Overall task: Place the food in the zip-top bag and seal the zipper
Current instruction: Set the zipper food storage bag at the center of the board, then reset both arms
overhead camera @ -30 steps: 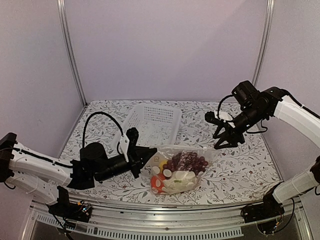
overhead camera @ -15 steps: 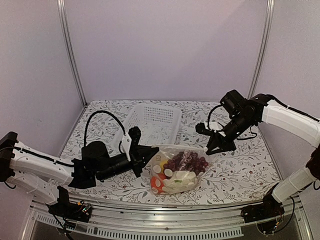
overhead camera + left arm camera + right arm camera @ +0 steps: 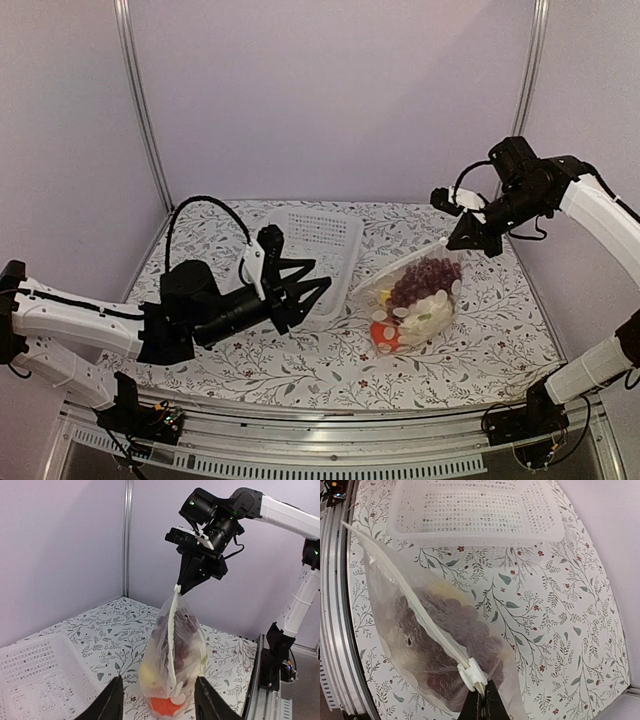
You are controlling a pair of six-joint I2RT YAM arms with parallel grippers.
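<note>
The zip-top bag (image 3: 415,300) stands tall, its bottom on the table and its top corner pinched by my right gripper (image 3: 470,238), which is shut on the zipper end beside the white slider (image 3: 470,675). The zipper (image 3: 415,610) runs as a pale strip down the bag's edge (image 3: 172,630). Inside show the food pieces: purple grapes (image 3: 425,275), white cauliflower (image 3: 432,305), a red pepper (image 3: 388,338) and a yellow piece (image 3: 146,674). My left gripper (image 3: 308,283) is open and holds nothing, left of the bag and apart from it. In its wrist view its fingers (image 3: 112,700) frame the bag.
The white perforated basket (image 3: 335,225) sits at the back middle of the floral tablecloth, just behind my left gripper. Metal rails (image 3: 300,455) run along the near edge. Walls close in the left, back and right sides.
My right gripper shut on the bag's zipper corner and pulled it up and to the right. My left gripper let go of the bag and opened. The bag shifted right and now stands upright.
</note>
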